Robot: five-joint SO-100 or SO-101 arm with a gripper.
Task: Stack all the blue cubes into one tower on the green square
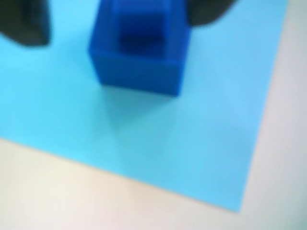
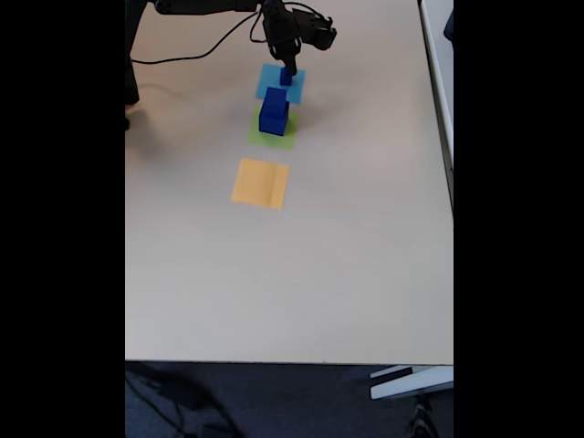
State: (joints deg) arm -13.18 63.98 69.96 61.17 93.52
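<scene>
Claw point(image 2: 289, 71) part open astride the small cube point(image 1: 139, 48) on the light-blue patch point(image 1: 192, 143), seemingly poised to pinch and carry it to the tower point(image 2: 273, 111) already standing on the green square point(image 2: 272, 137).

Blue cube point(image 1: 139, 52) looks matt plastic, smooth. Light-blue patch point(image 1: 192, 143) is thin, flat paper, slight sheen. Table point(image 2: 292, 283) is smooth, matt beige laminate. Orange patch point(image 2: 260, 182) is matt paper.
</scene>
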